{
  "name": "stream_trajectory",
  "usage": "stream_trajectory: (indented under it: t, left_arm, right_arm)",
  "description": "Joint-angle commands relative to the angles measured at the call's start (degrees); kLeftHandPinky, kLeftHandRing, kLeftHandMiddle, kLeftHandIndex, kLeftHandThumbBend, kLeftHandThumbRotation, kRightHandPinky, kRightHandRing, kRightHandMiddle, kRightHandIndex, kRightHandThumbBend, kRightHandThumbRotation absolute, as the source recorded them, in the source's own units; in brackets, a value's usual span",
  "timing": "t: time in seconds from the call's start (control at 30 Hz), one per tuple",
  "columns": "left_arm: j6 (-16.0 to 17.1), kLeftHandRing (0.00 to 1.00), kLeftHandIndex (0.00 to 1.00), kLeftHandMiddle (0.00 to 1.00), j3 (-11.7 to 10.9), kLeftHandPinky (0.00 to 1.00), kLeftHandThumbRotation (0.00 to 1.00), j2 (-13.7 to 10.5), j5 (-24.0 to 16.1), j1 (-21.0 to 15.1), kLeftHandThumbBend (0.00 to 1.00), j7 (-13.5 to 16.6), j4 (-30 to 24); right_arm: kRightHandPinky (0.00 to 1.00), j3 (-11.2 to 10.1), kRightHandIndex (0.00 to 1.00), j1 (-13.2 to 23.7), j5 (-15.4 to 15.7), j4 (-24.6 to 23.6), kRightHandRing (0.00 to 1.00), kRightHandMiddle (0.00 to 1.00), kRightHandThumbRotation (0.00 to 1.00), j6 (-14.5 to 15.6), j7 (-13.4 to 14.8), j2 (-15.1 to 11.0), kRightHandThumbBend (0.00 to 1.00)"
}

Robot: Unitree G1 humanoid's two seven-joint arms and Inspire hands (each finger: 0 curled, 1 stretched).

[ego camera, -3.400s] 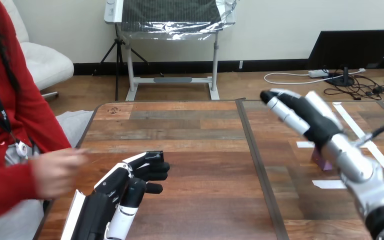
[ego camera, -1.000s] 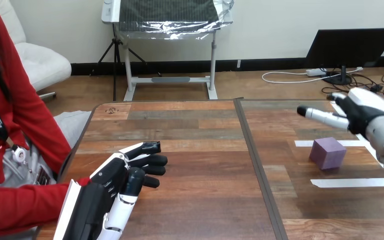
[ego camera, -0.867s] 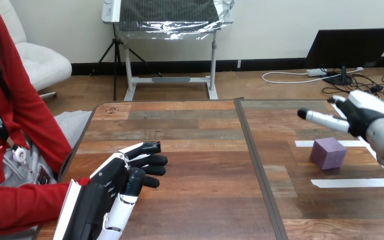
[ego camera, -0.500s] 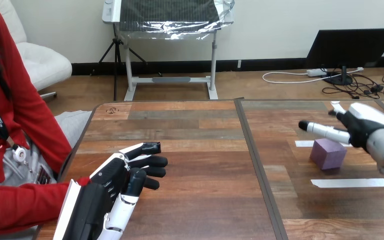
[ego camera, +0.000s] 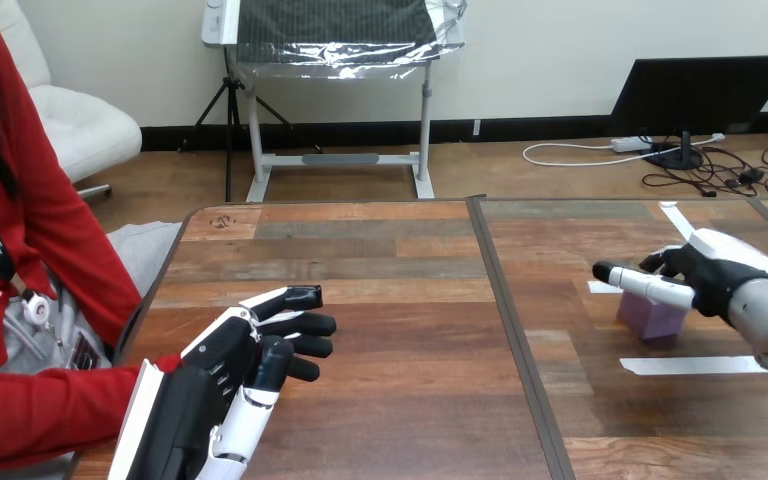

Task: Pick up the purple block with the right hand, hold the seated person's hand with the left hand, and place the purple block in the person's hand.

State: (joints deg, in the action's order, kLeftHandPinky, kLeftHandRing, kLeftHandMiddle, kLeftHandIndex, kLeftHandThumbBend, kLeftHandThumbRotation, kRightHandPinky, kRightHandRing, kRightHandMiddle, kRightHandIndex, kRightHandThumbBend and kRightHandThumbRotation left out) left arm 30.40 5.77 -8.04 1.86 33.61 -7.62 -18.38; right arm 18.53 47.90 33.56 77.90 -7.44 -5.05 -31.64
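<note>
Nearest, at the left, the left hand (ego camera: 222, 385) is held well above the wooden table (ego camera: 400, 300), fingers nearly straight and gripping nothing I can see; the person's red sleeve (ego camera: 50, 410) ends against its left edge. Farther right, the right hand (ego camera: 712, 275) is spread open just above the purple block (ego camera: 650, 318), which sits on the table beside a white tape strip (ego camera: 690, 366).

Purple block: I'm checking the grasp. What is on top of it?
The right hand lies over the block, with a straight finger across its top. The top face is covered, so whether they touch cannot be told.
</note>
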Motion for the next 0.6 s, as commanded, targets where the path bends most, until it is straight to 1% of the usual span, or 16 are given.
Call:
stream_trajectory:
  t: [0.0,0.13,0.23,0.3,0.37,0.57]
  left_arm:
    - [0.15,0.65,0.72,0.68,-0.57,0.58,0.82,0.18,0.12,-2.94,0.41,-0.16,-1.86]
    - [0.2,0.64,0.72,0.67,-0.68,0.58,0.82,0.11,0.09,-3.04,0.4,-0.27,-1.82]
    - [0.17,0.64,0.72,0.67,-0.74,0.57,0.81,0.12,0.06,-3.11,0.39,-0.29,-1.79]
    - [0.18,0.64,0.72,0.67,-0.73,0.57,0.81,0.15,0.16,-3.16,0.38,-0.34,-1.78]
    - [0.11,0.64,0.72,0.67,-0.74,0.57,0.8,0.13,0.18,-3.16,0.37,-0.4,-1.84]
    - [0.17,0.64,0.72,0.67,-0.83,0.57,0.79,-0.03,0.19,-3.24,0.37,-0.65,-1.79]
  right_arm:
    - [0.76,-0.1,0.85,1.86,-0.62,-0.28,0.85,0.87,0.98,-0.65,-0.47,0.89,0.65]
    - [0.77,0.41,0.84,2.0,-0.08,-0.24,0.84,0.86,0.99,0.05,-0.89,1.14,0.66]
    - [0.77,0.24,0.83,2.02,-0.25,-0.16,0.84,0.85,0.99,0.52,-1.36,1.33,0.65]
    - [0.77,1.06,0.83,2.1,0.59,-0.16,0.83,0.85,0.99,0.76,-1.23,1.33,0.65]
    - [0.76,1.41,0.82,2.11,0.97,-0.17,0.82,0.84,1.0,0.75,-1.13,1.33,0.66]
    - [0.74,0.87,0.78,1.87,0.42,-0.07,0.79,0.8,1.0,0.63,-1.12,1.48,0.66]
